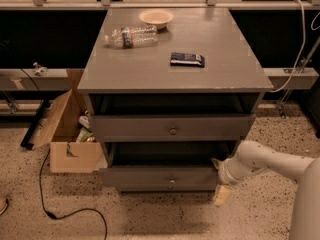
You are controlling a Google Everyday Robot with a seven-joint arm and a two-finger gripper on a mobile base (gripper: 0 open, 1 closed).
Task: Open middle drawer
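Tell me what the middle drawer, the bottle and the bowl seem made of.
Middle drawer: probably painted wood; matte grey, flat front, its knob dull, perhaps metal. Bottle: clear plastic, see-through with a label. Bowl: pale and matte, paper or plastic, unclear which. The gripper is at the drawer's right end.

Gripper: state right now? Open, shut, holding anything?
Gripper: wide open, holding nothing; it sits at the right end of the middle drawer front.
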